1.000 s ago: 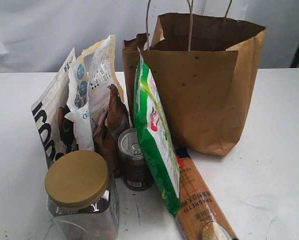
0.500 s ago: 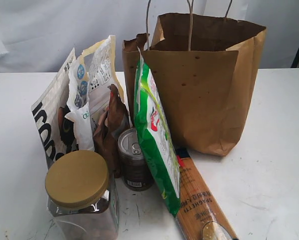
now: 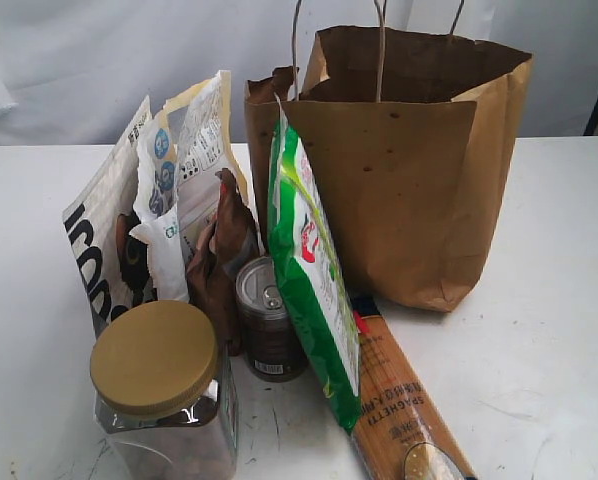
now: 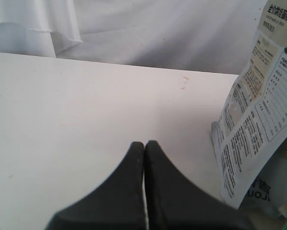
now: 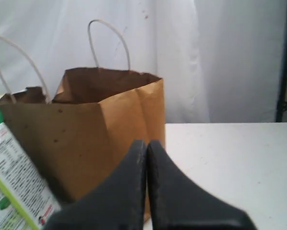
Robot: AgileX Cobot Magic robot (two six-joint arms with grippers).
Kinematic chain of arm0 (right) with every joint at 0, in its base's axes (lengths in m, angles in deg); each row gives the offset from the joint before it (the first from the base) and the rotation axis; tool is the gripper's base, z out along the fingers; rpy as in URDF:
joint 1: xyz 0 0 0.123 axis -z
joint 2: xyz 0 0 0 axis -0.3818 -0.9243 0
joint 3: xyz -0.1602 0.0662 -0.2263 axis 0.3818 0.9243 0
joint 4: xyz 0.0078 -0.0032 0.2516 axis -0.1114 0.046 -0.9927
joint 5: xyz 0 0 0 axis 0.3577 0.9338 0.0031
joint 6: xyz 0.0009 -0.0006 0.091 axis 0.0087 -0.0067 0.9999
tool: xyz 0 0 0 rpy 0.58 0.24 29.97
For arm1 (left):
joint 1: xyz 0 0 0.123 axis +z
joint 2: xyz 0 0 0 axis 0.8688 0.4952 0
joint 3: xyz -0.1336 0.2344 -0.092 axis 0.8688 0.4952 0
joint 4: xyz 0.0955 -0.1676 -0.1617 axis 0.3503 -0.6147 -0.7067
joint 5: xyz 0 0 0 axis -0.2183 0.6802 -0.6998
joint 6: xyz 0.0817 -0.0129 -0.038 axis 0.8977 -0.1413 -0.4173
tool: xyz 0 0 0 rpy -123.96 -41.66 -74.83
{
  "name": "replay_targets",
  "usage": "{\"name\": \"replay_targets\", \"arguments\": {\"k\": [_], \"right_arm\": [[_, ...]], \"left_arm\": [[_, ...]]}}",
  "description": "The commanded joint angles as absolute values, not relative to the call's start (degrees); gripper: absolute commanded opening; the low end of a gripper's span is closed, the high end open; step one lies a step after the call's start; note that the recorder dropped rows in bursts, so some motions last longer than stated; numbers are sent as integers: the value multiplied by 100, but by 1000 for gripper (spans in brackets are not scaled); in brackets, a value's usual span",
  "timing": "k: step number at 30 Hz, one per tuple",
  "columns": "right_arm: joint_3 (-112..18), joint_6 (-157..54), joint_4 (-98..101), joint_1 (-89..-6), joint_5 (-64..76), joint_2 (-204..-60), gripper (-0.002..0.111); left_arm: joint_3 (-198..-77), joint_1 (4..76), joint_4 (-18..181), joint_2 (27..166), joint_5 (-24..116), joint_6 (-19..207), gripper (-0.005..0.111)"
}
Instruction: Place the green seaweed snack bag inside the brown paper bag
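The green seaweed snack bag (image 3: 309,270) stands on edge, leaning against the front of the brown paper bag (image 3: 419,180), which stands upright and open with its looped handles up. In the right wrist view the paper bag (image 5: 81,124) fills the left half and a corner of the green bag (image 5: 11,191) shows beside it. My right gripper (image 5: 147,143) is shut and empty, a short way from the bag's wall. My left gripper (image 4: 144,143) is shut and empty over bare table, off to the side of a printed white pouch (image 4: 256,124). Neither gripper shows in the exterior view.
Left of the green bag stand a white pouch with blue circles (image 3: 164,190), a black-and-white pouch (image 3: 104,240), a dark-brown foil pouch (image 3: 224,255), a small can (image 3: 264,320) and a gold-lidded jar (image 3: 159,390). An orange spaghetti packet (image 3: 399,410) lies in front.
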State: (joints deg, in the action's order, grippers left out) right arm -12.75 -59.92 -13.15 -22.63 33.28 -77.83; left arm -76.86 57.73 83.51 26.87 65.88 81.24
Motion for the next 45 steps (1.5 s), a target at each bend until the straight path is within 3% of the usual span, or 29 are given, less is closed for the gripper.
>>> {"name": "replay_targets", "arguments": {"k": [1, 7, 23, 45], "right_arm": [[-1598, -6722, -2039, -2574, 3812, -8494, 0], [-1654, -6765, -2351, -2848, 4352, -9164, 0], [-1644, -6764, -3030, -4042, 4244, -9200, 0], [-966, -7359, -2721, -4517, 3803, -9200, 0]], "left_arm": [[-7658, 5742, 8365, 2662, 6534, 8115, 0], [-7658, 5742, 8365, 2662, 6534, 8115, 0], [-7658, 5742, 8365, 2662, 6534, 8115, 0], [-7658, 5742, 8365, 2662, 6534, 8115, 0]]}}
